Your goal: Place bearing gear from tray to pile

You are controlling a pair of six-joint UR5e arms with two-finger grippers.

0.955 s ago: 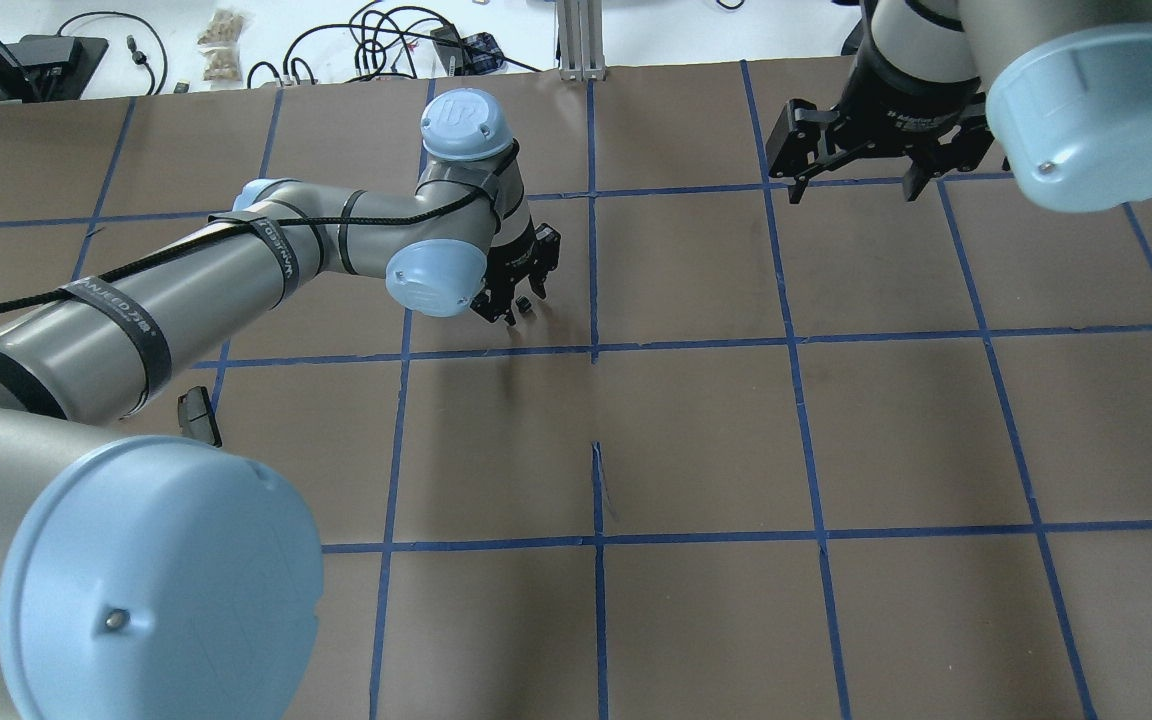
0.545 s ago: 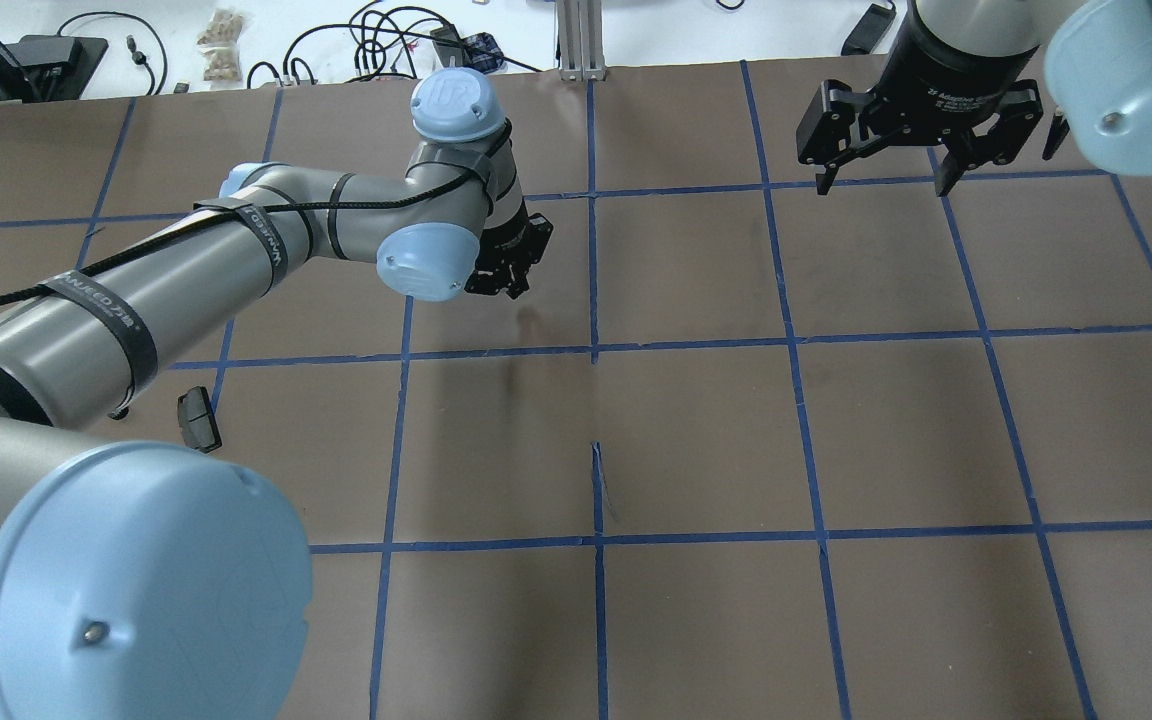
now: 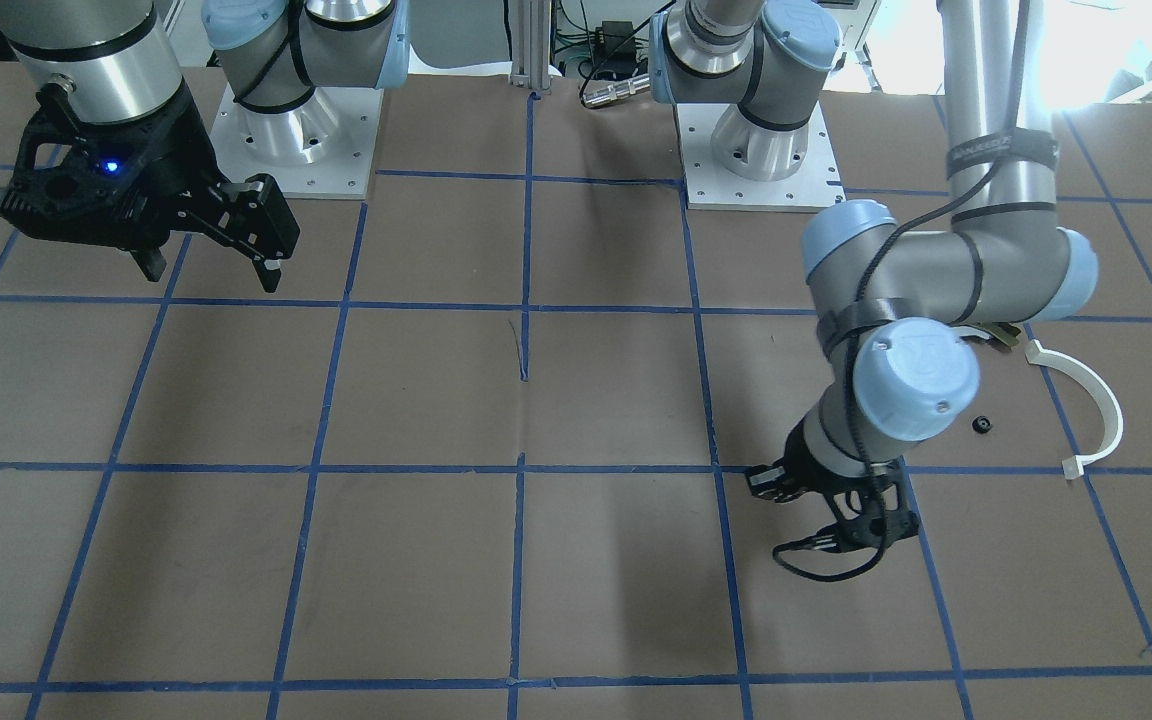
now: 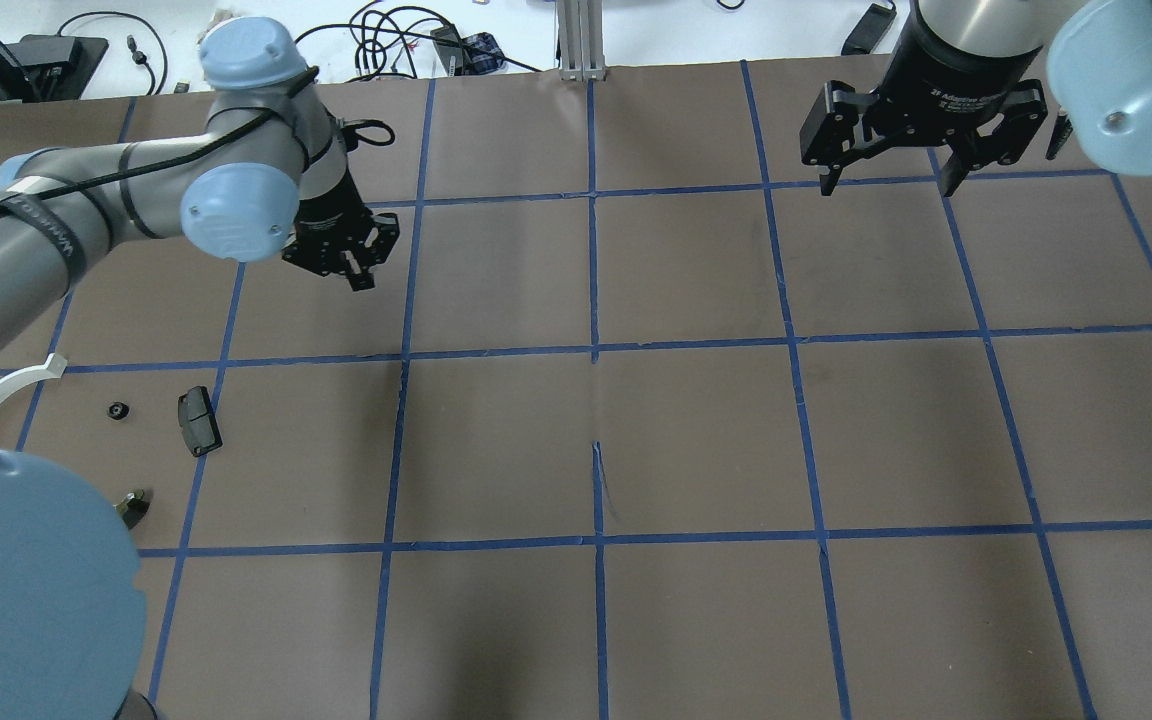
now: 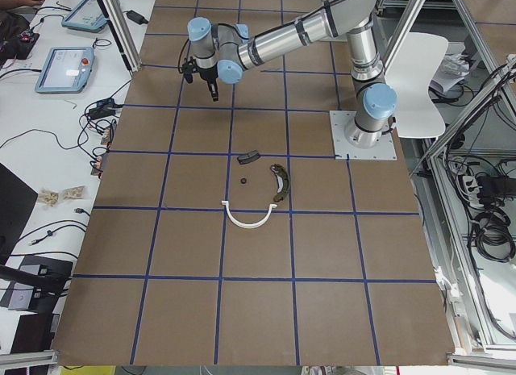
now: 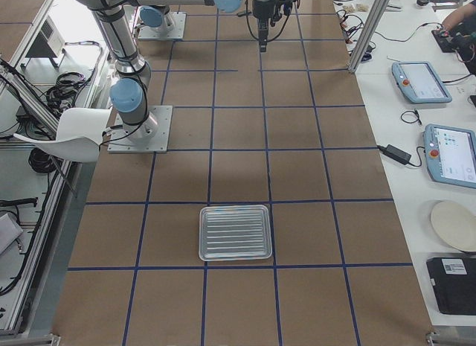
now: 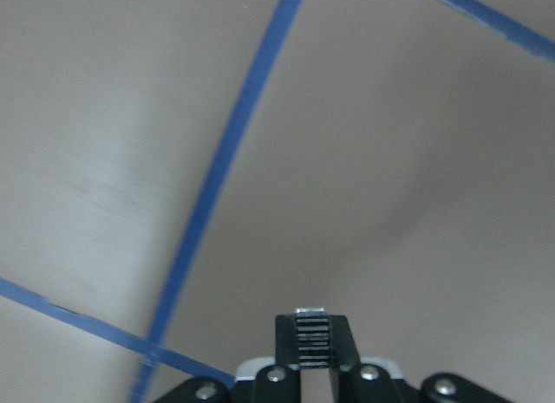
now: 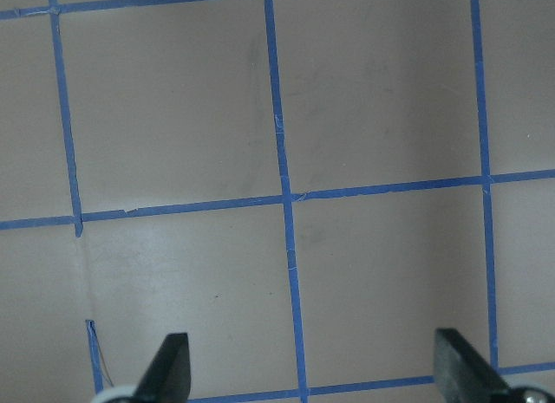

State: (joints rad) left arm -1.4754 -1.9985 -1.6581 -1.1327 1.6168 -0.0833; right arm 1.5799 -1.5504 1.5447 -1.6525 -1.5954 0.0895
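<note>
The left gripper (image 4: 358,275) hung over the brown paper-covered table (image 4: 696,440) with its blue tape grid, on the robot's left half and out towards the edge away from the bases. In its blurred wrist view the two black fingers (image 7: 288,344) stood drawn in and clamped on a small dark ribbed bearing gear (image 7: 314,341) with a silvery top edge, held clear of the table.

Taking the overhead view from its left side, the pile (image 5: 243,181) lay nearer the robot than that gripper and well apart from it. First came the thin white plastic arc (image 3: 1115,415), flat on the paper with its hollow side turned towards the other parts. Next was a small black round part (image 4: 117,410), near the arc but not touching it. Then came the small black rectangular block (image 4: 198,420), beside a tape line. The curved olive-grey metal brake shoe (image 5: 282,183) lay closest to the left arm's base, one end almost touching the white arc, and in the overhead view the arm hid most of it.

Further right, the right gripper (image 4: 886,189) pointed down near the far edge, its fingers spread wide, with only taped paper showing between them in its wrist view.

The shallow silvery-white metal tray (image 6: 235,234), raised-rimmed and ribbed, lay flat at the table's end on the robot's right, well apart from both grippers.
</note>
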